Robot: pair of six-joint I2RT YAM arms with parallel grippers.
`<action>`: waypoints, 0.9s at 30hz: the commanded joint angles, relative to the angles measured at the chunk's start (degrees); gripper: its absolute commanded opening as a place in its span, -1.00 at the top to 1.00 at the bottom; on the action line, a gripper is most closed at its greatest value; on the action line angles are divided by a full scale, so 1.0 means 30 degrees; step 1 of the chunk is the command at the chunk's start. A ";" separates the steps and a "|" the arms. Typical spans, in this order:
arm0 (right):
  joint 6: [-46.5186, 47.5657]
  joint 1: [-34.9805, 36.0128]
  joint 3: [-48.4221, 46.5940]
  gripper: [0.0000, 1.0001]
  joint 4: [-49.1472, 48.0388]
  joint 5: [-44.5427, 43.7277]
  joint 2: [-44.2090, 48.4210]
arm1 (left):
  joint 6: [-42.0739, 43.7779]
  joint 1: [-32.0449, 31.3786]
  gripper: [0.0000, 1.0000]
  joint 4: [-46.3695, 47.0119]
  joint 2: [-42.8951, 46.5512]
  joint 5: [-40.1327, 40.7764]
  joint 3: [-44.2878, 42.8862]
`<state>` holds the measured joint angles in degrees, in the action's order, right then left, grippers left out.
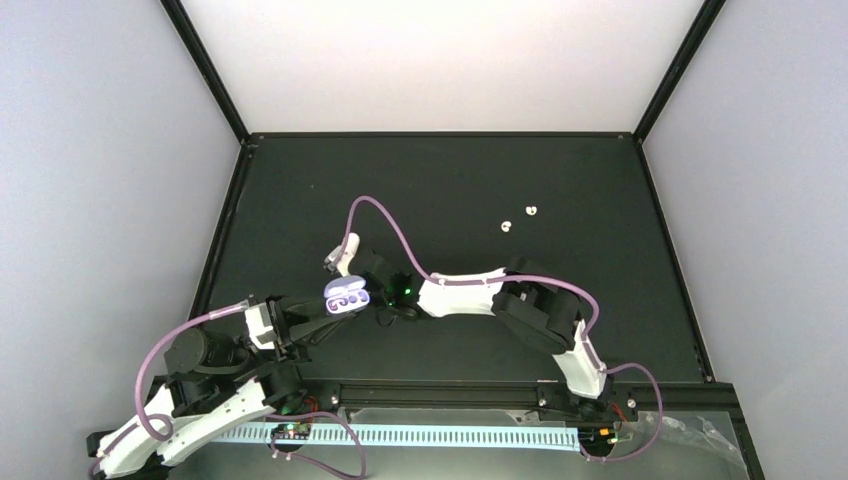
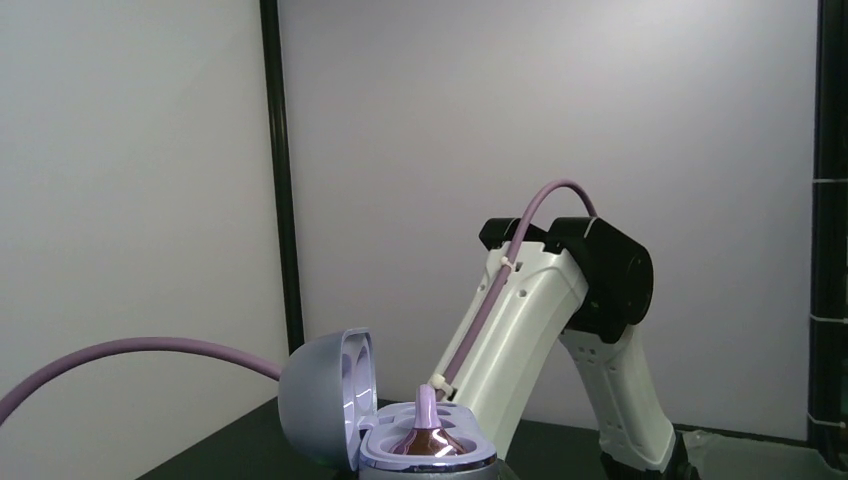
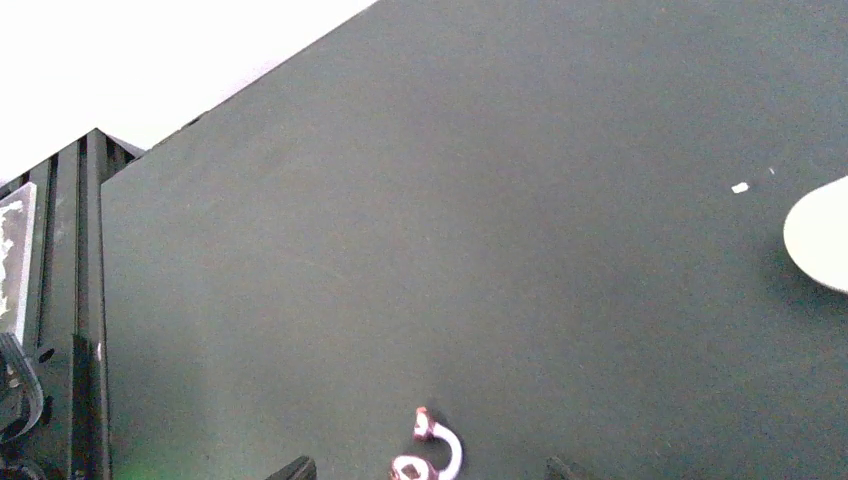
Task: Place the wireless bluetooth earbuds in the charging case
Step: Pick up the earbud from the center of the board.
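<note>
The matte black tabletop [image 1: 450, 170] is bounded by a black frame [image 1: 440, 134] and pale walls [image 1: 100, 200], and a black rail [image 1: 450, 390] runs along its near edge. Broad open surface is left at the far side and on the right. Two tiny white earbuds [image 1: 506, 226] lie close together right of centre, well apart from both arms.

A glossy lavender clamshell charging case [image 1: 346, 296] is gripped by the left gripper [image 1: 322, 312], whose jaws are drawn narrow on it. Its domed lid [image 2: 325, 400] is hinged upright, and a glossy purple earbud [image 2: 430, 442] is seated in the lower half.

The right gripper [image 3: 428, 470] is lowered just beside the case. Its black fingertips [image 3: 298, 467] are set apart, and a small earbud with a white curved hook and pinkish ends [image 3: 440, 447] lies on the table between them, with neither tip seen touching it. A smooth white rounded object [image 3: 818, 235] is cut off by the right edge of that view.
</note>
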<state>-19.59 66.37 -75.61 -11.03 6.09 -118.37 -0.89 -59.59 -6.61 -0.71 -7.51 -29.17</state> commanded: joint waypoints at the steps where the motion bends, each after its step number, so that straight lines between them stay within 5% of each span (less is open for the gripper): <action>1: 0.1507 0.0787 -0.0720 -0.18 -0.1383 -0.1767 -0.0851 | 0.0383 0.0030 0.97 -0.0486 0.1182 0.0109 -0.0663; 27: 0.2494 0.2337 -0.2298 -0.09 0.0717 -0.7116 -0.3097 | 0.0382 0.0027 0.97 -0.1345 0.1986 0.0297 -0.1447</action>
<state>-12.84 72.86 -81.73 -9.76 -11.79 -126.80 -0.14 -59.59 -10.09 -0.71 -7.49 -31.40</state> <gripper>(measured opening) 0.548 0.231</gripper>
